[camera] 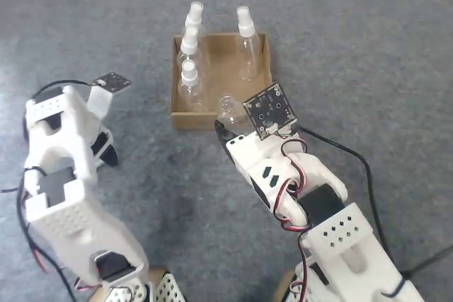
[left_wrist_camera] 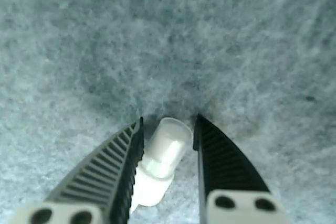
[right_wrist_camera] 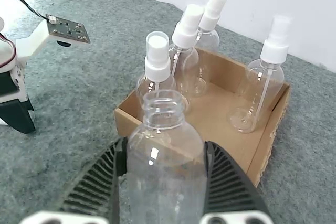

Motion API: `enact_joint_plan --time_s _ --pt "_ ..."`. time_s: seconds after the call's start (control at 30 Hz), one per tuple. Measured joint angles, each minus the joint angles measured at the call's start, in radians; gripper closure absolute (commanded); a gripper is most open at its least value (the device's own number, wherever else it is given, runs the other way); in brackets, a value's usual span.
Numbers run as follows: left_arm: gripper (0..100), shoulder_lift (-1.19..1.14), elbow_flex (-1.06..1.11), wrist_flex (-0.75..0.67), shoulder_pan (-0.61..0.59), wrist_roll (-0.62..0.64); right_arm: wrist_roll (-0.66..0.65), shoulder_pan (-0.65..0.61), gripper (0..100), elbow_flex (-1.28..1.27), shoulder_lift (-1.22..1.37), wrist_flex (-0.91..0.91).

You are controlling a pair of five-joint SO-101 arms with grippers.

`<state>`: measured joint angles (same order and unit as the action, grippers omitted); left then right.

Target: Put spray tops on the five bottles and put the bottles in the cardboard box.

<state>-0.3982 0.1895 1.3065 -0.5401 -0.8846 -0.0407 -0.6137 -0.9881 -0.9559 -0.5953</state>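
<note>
A clear bottle without a top stands upright in my right gripper, which is shut on its body. In the high view this bottle is just in front of the cardboard box, with the right gripper below it. Several bottles with white spray tops stand in the box. A white spray top sits between the fingers of my left gripper, which is part open, low over the grey mat. That gripper is at the left of the table.
Grey carpet covers the table. The left arm's body and its camera board stand to the box's left. A black cable trails off the right arm. A white wall runs behind the box.
</note>
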Motion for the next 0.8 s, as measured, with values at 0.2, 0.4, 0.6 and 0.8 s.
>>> enact_joint_plan --time_s 0.2,0.4,0.6,0.8 --pt "97 0.0 0.0 0.003 0.006 -0.003 0.0 0.0 98.0 0.0 0.0 0.0" --pt "99 0.003 0.0 0.015 0.006 0.0 0.0 0.0 98.0 0.0 0.0 0.0" --pt "99 0.061 0.0 0.063 0.002 0.014 0.0 0.0 98.1 0.0 0.0 0.0" --pt "99 0.149 0.0 0.078 -0.002 0.081 0.0 0.0 98.1 0.0 0.0 0.0"
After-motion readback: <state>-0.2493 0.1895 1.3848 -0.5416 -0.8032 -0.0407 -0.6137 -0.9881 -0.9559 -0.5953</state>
